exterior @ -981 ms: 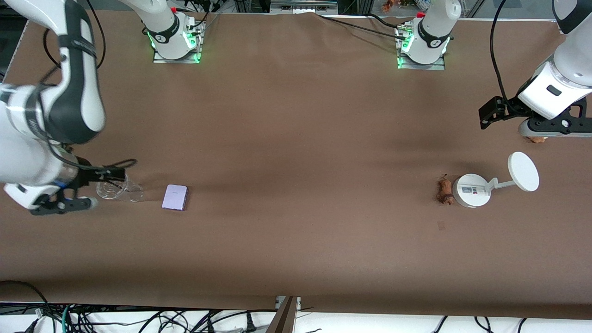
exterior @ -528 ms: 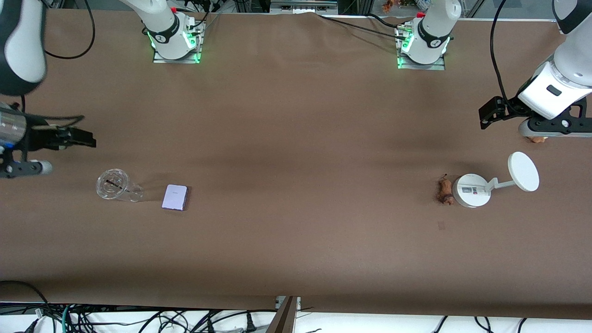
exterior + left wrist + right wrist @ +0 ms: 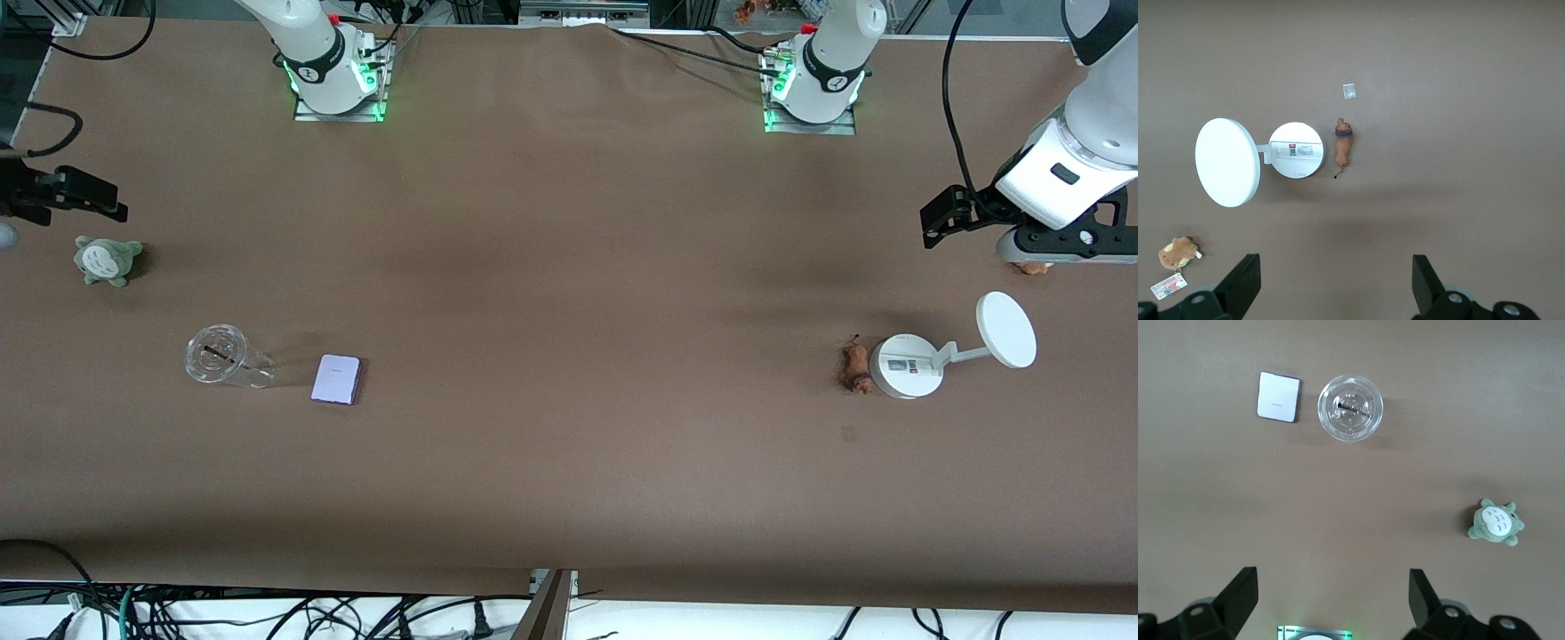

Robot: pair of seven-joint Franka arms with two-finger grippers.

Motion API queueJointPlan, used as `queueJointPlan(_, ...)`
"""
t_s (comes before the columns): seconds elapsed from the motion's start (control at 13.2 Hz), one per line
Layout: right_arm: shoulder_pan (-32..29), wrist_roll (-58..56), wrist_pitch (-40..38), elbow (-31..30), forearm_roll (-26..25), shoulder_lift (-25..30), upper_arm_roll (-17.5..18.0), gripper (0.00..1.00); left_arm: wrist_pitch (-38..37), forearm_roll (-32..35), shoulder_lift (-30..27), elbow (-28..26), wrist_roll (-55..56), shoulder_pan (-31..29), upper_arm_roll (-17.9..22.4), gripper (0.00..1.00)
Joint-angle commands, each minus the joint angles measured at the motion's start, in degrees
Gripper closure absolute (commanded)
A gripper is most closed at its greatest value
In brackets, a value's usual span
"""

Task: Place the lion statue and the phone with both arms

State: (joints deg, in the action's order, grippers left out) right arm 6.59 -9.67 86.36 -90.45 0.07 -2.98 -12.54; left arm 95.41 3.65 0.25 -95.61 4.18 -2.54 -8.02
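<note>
From the front I see the phone beside a clear cup toward the right arm's end of the table, the lion statue beside a white stand toward the left arm's end, wide bare cloth between. My left wrist view shows the left gripper spread, empty, over the table near a small brown plush. My right wrist view shows the right gripper spread, empty, near a grey-green plush.
</note>
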Motion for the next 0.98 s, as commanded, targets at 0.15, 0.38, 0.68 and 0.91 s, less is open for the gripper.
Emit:
queueJointPlan(0.15,-2.28,4.56,1.01,-2.28,-1.38,1.49,5.50,0.00,-0.75,-1.11,-1.05,-0.37,-0.66,-0.80,-0.51,0.00)
queueJointPlan(0.38,-2.63,4.13,-0.39,1.14,-1.21,-1.14,4.98,0.00,-0.75,-1.11,-1.05,-0.37,-0.66,-0.80,-0.51,0.00)
queueJointPlan(0.68,-2.72,4.13,-1.02,2.65,-1.12,-1.77,4.89,0.00,-0.75,-1.11,-1.05,-0.37,-0.66,-0.80,-0.51,0.00)
queueJointPlan(0.91,-2.72,4.22,-0.84,2.65,-1.12,-1.86,4.89,0.00,-0.75,-1.11,-1.05,-0.37,-0.66,-0.80,-0.51,0.00)
